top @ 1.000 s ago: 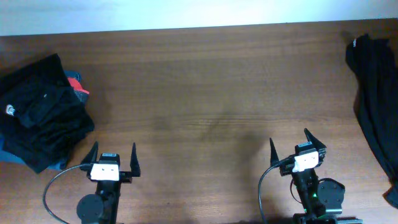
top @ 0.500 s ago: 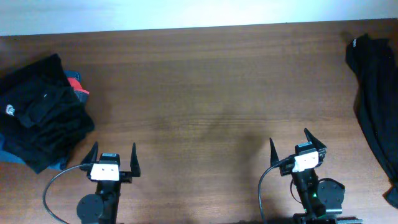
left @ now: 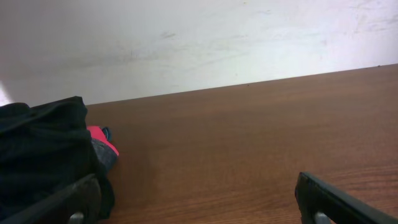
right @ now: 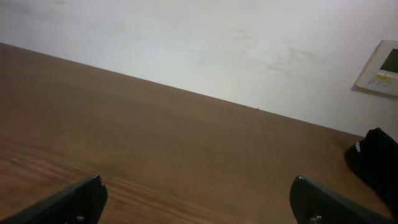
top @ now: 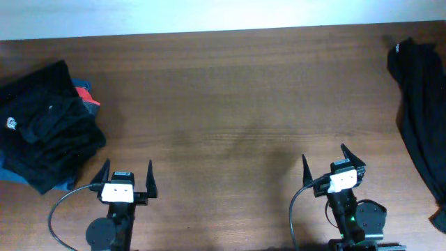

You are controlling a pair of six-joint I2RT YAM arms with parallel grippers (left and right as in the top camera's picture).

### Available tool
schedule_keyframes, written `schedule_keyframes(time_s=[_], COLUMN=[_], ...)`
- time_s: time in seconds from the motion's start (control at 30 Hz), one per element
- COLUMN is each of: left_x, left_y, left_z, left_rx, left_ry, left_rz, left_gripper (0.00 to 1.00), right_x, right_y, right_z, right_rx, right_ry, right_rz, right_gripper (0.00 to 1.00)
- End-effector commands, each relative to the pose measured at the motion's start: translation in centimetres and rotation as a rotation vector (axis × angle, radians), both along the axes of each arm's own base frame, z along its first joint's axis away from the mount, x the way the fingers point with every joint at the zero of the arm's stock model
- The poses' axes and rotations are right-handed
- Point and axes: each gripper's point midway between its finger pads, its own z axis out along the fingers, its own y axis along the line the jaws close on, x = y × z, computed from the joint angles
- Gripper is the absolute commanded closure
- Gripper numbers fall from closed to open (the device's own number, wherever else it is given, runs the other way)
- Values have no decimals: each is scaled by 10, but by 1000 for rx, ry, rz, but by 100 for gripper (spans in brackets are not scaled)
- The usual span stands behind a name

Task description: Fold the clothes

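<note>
While the wooden tabletop (top: 230,90) fills the view, a heap of black clothes (top: 45,132) lies ahead and to the left of the left pincer (top: 127,169), near it but apart; another black garment (top: 421,118) drapes well off to the right of the right pincer (top: 323,155). Both pincers stand spread wide, pinching nothing. From the heap a bit of red fabric (top: 85,94) peeks out, and a small white logo (top: 12,123) shows farther left
</note>
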Motion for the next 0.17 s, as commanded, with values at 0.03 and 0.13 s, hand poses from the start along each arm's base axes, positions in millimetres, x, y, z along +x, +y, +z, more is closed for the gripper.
schedule_keyframes(time_s=[0.03, 0.13], left_x=[0, 0], left_y=[1, 1], left_z=[0, 0], left_rx=[-5, -5], left_ry=[-4, -4], left_rz=[9, 9], left_gripper=[1, 1], right_x=[0, 0], right_y=[0, 0], right_z=[-2, -2], right_rx=[3, 3], right_ry=[4, 4], right_rz=[-4, -4], right_gripper=[1, 1])
